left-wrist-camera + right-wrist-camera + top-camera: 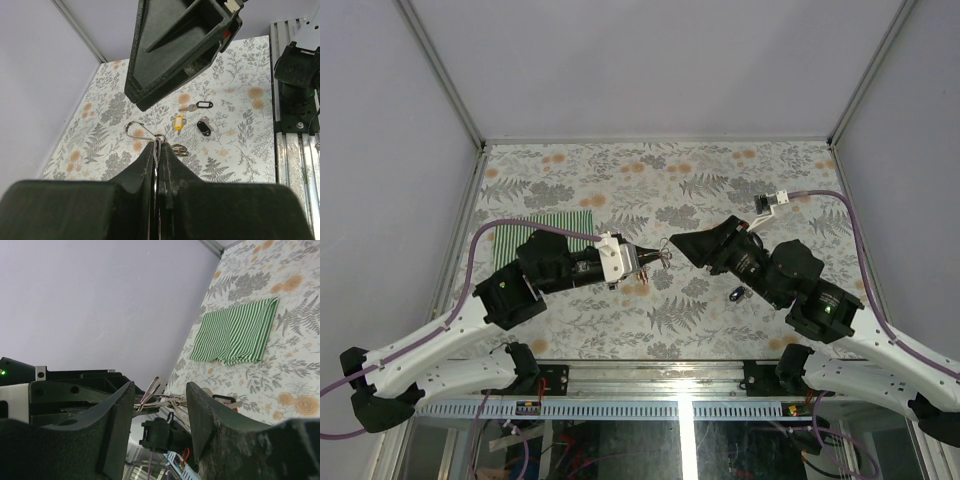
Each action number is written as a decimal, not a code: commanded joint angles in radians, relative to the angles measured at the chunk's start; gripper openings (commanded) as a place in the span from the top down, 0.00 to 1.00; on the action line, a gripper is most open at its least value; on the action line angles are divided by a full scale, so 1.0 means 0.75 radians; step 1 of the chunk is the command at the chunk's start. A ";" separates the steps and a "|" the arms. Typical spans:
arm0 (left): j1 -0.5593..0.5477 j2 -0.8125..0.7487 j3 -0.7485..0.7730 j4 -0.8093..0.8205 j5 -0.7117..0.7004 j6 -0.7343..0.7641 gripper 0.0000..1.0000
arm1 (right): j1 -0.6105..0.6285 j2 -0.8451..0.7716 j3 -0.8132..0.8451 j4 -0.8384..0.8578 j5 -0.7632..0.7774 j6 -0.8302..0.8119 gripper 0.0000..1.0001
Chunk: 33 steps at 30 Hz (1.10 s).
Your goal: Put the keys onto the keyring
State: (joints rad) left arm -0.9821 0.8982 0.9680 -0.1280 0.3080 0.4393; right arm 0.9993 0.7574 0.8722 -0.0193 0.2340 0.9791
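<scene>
Silver wire keyring (141, 131) sits mid-frame in left wrist view, clamped in my left gripper (157, 144). Right gripper (160, 390) gapes, nothing in it. Loose keys (178, 122) lie just right of centre. I'd hold the ring steady and fetch one key by its tag.

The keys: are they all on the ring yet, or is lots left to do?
Partly. What look like a couple of keys already hang from the keyring. In hand: the left fingers are shut on that ring, held above the table, with the right fingers open beside it. Left: a yellow-tagged key, a black-tagged key and a black-rimmed key lie loose on it.
</scene>
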 commanded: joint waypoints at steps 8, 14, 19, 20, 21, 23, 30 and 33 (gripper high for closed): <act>-0.009 -0.023 0.003 0.113 0.034 0.054 1.00 | 0.005 0.030 -0.001 0.127 -0.047 0.069 0.49; -0.008 -0.021 0.008 0.113 0.041 0.049 1.00 | 0.006 0.063 0.001 0.159 -0.085 0.087 0.50; -0.009 -0.023 0.008 0.112 0.047 0.052 1.00 | 0.005 0.082 0.003 0.190 -0.111 0.093 0.56; -0.009 -0.022 0.008 0.111 0.050 0.051 1.00 | 0.006 0.084 0.003 0.198 -0.113 0.095 0.59; -0.009 -0.023 0.008 0.111 0.052 0.052 1.00 | 0.006 0.086 0.004 0.203 -0.114 0.096 0.61; -0.009 -0.024 0.006 0.109 0.058 0.051 1.00 | 0.005 0.088 0.003 0.209 -0.117 0.099 0.65; -0.009 -0.027 0.006 0.106 0.060 0.054 1.00 | 0.007 0.094 -0.005 0.212 -0.119 0.103 0.74; -0.011 -0.029 0.008 0.104 0.060 0.054 1.00 | 0.006 0.096 -0.007 0.210 -0.116 0.103 0.76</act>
State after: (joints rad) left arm -0.9821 0.8974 0.9680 -0.1280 0.3393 0.4622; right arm 0.9997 0.8272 0.8696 0.0666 0.1463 1.0492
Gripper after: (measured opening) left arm 0.037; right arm 0.249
